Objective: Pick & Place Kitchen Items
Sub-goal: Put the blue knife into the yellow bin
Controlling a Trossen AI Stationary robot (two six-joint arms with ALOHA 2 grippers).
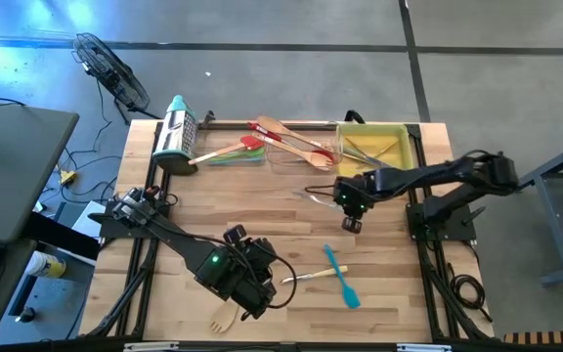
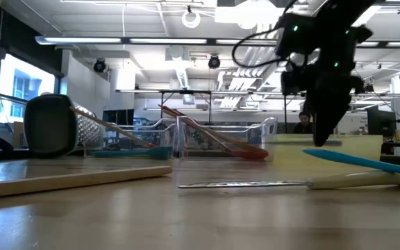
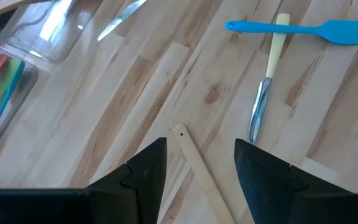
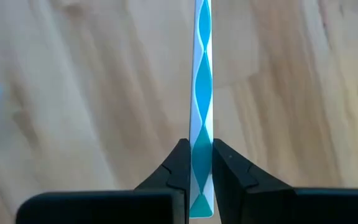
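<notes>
Near the frame's bottom, the left gripper (image 1: 252, 293) hovers, jaws wide, over a wooden fork (image 3: 199, 169). Right of it a blue spatula (image 1: 341, 277) crosses a small knife (image 1: 306, 278). Mid-frame, the right gripper (image 4: 195, 169) pinches a teal-and-white striped handle (image 4: 202, 93), possibly a utensil.

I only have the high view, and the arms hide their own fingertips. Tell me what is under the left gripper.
Observer: The left wrist view shows the left gripper open, with a pale wooden handle lying on the table below, not gripped.
Operator: Now report the right gripper.
Observer: The right wrist view shows the right gripper shut on a thin teal-and-white striped stick that points straight out ahead of it.
</notes>
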